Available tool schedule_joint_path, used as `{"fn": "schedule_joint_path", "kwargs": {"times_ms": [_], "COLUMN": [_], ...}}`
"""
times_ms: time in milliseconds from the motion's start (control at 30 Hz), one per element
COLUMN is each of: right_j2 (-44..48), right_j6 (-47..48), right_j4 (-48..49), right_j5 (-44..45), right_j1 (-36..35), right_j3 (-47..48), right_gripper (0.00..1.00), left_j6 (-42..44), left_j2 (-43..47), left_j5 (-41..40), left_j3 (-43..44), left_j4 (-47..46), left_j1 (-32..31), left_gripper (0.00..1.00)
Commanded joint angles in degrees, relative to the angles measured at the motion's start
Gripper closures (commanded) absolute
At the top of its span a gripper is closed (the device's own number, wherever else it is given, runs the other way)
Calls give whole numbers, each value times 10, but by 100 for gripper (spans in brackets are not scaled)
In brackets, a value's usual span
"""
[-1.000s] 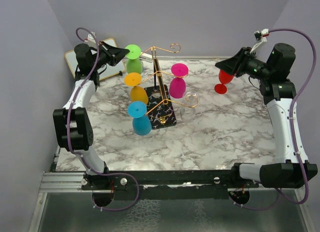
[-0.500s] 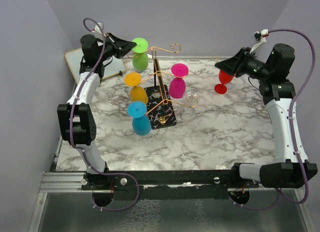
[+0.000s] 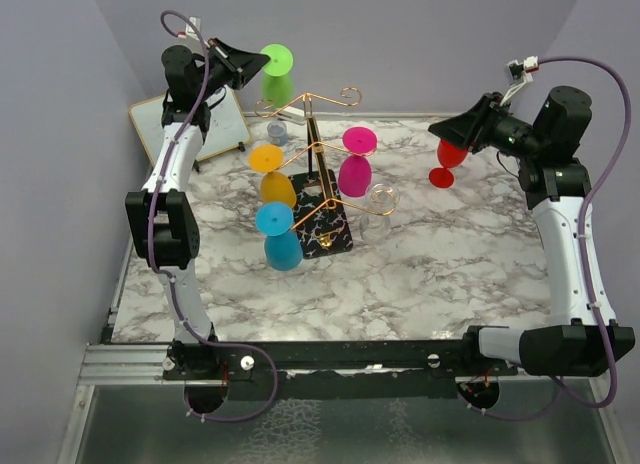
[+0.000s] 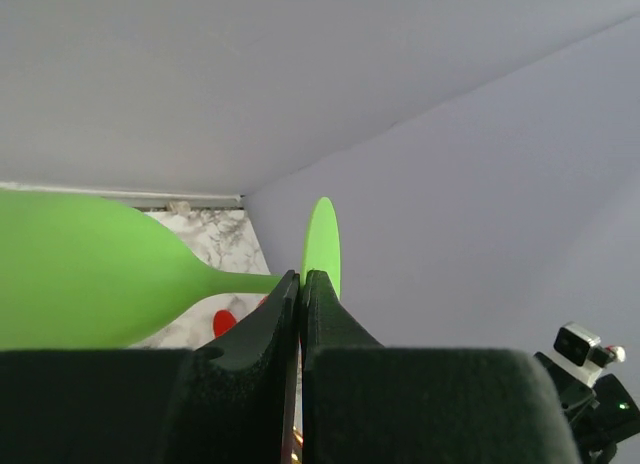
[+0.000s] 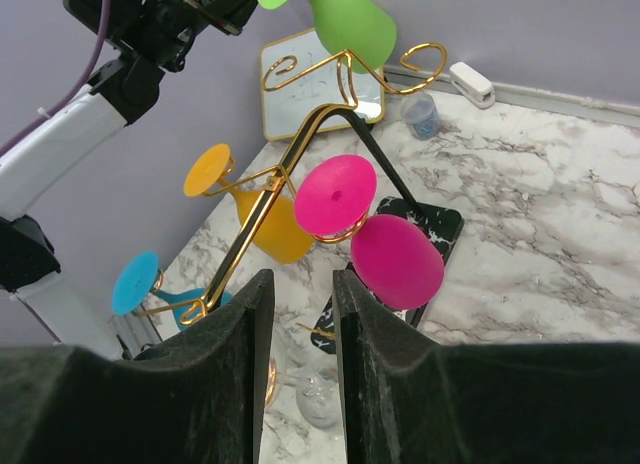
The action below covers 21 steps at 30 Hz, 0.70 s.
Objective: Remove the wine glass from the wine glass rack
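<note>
My left gripper [image 3: 252, 66] is shut on the stem of a green wine glass [image 3: 277, 76] and holds it high at the back left, above and clear of the gold wire rack [image 3: 314, 149]. In the left wrist view the fingertips [image 4: 290, 289] pinch the stem between the green bowl [image 4: 80, 279] and its foot. The rack stands on a black veined base [image 3: 335, 234]. It carries orange [image 3: 272, 179], pink [image 3: 356, 169], blue [image 3: 281, 242] and clear [image 3: 382, 198] glasses. My right gripper [image 3: 442, 132] is open and empty, raised at the right [image 5: 302, 284].
A red wine glass [image 3: 444, 166] stands on the marble table [image 3: 450, 264] under my right gripper. A small clear glass [image 3: 277, 134] and a gold-framed board [image 3: 160, 119] are at the back left. A white object [image 5: 470, 81] lies by the back wall.
My left gripper has lifted the green glass up and back, off the rack's top left arm. The right arm has not moved.
</note>
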<state>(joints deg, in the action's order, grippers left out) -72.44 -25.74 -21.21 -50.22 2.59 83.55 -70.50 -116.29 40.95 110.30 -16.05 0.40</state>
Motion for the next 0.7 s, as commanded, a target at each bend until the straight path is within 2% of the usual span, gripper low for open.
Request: {"fn": "schedule_joint_path", "kwargs": {"times_ms": [0,200,467,567,667], "right_j2": [-3,-9,-10,-17,-36], "right_j6": [-15,-62,-172,-248,-377], "right_j4": [38,118,306,452,653], "right_j5": [-32,-85,-179,-247,-290], "right_j1": [0,0,0,0,-2], "right_j3": [1,-11,-32,-59,-94], "right_gripper": [70,70,67,63,59], "left_j6": [-79,-202,-256,-282,-338], "left_j2": [5,89,238,284,318], "left_j5": [11,36,57,68,76], "left_j3": [4,-82,-193,-241,-294], "left_j4": [-125,-338,-483,-551,-664], "left_j1": [0,-4,-20,-34,-50], "left_gripper": [100,100,100,100,100]}}
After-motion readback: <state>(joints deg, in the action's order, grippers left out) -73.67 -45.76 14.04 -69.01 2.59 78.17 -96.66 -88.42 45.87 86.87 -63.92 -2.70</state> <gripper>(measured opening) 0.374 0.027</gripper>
